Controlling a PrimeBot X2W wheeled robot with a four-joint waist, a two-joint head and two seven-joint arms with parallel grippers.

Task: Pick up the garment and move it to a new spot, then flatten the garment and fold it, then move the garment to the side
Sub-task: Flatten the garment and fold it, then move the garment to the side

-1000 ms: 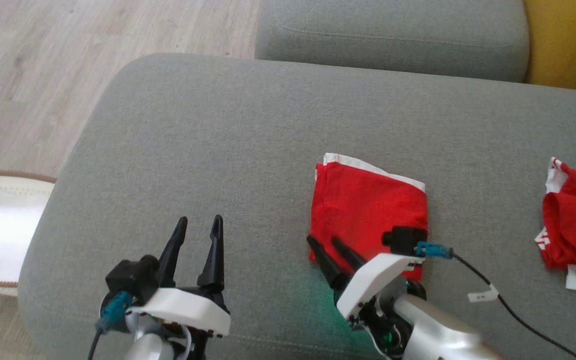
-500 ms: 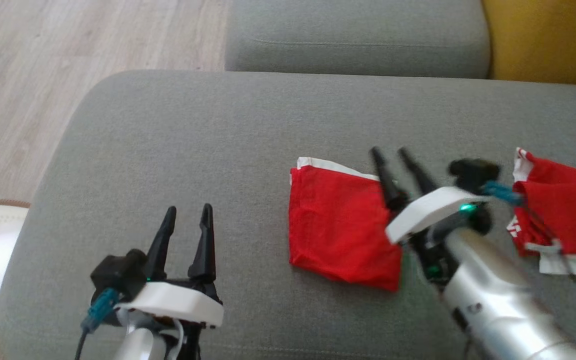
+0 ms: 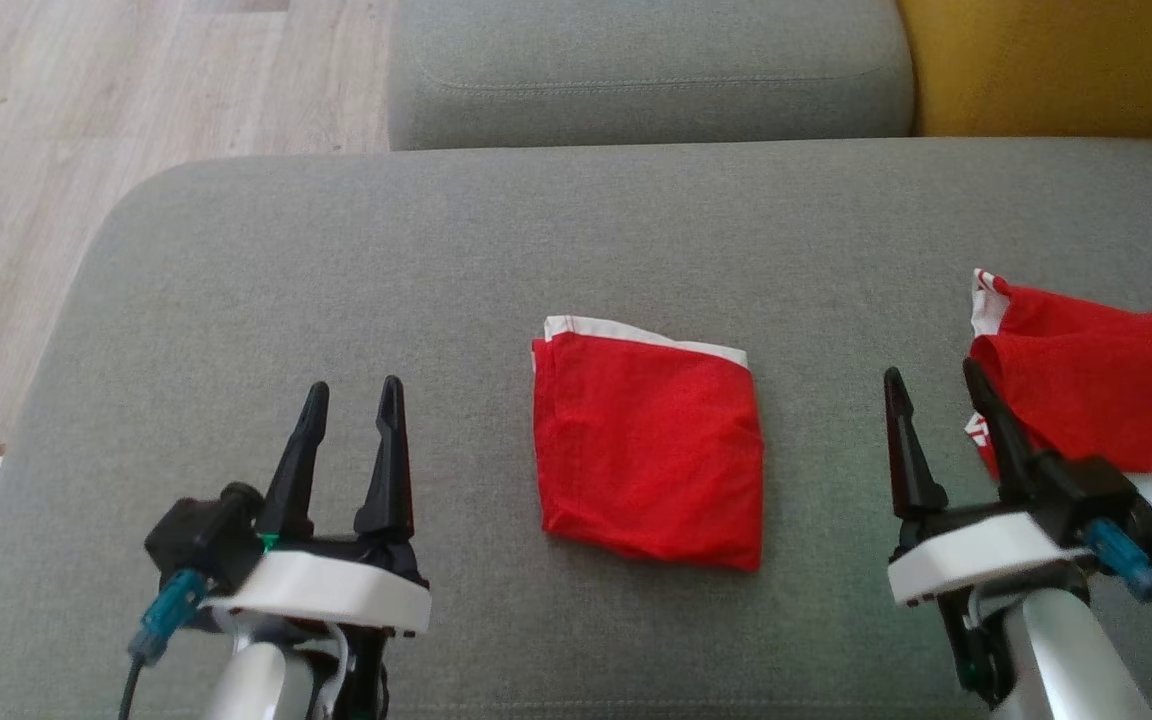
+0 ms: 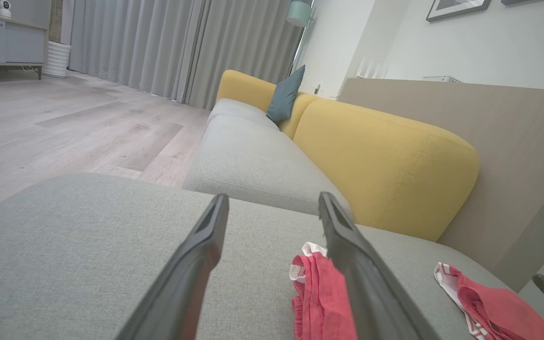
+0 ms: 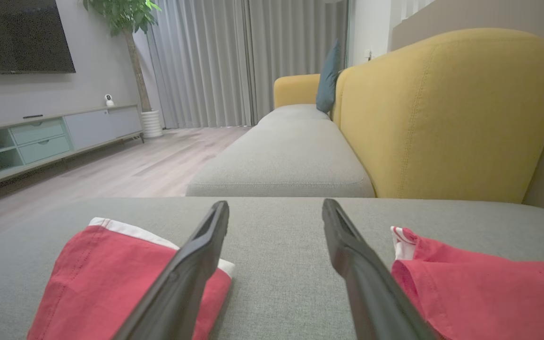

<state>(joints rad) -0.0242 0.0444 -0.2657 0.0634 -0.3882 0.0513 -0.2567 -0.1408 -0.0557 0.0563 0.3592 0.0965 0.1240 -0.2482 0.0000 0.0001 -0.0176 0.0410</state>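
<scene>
The garment (image 3: pixel 648 455) is seen folded into a compact red rectangle and laid flat near the middle of the grey seat (image 3: pixel 386 270), a little toward 6 o'clock in the head view. Picking up, flattening and folding are judged done. Whether the last move to the side has been made cannot be told, since the garment sits centrally between the arms. Its surface is mostly smooth, with faint creases near the 9 o'clock edge. A white band (image 3: pixel 636 335) is shown along the 12 o'clock edge, and the corners are fairly square. No part of it is touched by either gripper.

At 3 o'clock from it, well apart, a second garment (image 3: pixel 1096 400) is left crumpled and unfolded, red with white trim. It is judged to be work still outstanding, if it belongs to the task.

The left gripper (image 3: pixel 355 383) is held at 8 o'clock from the garment, jaws released and spread, with nothing between them. The right gripper (image 3: pixel 932 367) is held at 4 o'clock, between the two garments and just beside the crumpled one, jaws likewise released and empty.

A yellow backrest (image 3: pixel 1056 60) is seen at 1 o'clock and wood floor (image 3: pixel 86 100) at 10 o'clock.
</scene>
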